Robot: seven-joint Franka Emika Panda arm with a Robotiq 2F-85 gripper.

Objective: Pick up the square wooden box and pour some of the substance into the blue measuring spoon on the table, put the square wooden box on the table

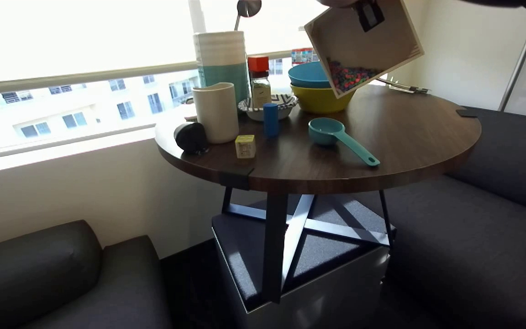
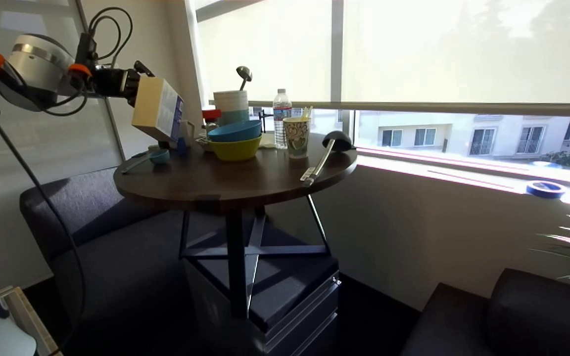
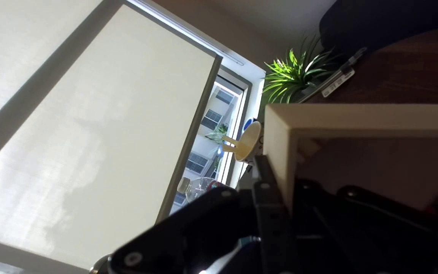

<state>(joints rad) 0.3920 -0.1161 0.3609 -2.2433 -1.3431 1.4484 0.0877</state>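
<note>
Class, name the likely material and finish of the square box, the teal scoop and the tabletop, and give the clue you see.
The square box: probably wood, matte; pale rim without shine, grain hard to make out.
The teal scoop: likely plastic, smooth; even colour throughout, faint sheen.
The tabletop: wood or wood-look laminate, satin; brown streaks like grain, soft gleam.

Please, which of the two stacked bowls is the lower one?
The yellow bowl: it stands directly on the table, while the blue bowl rests inside it.
</note>
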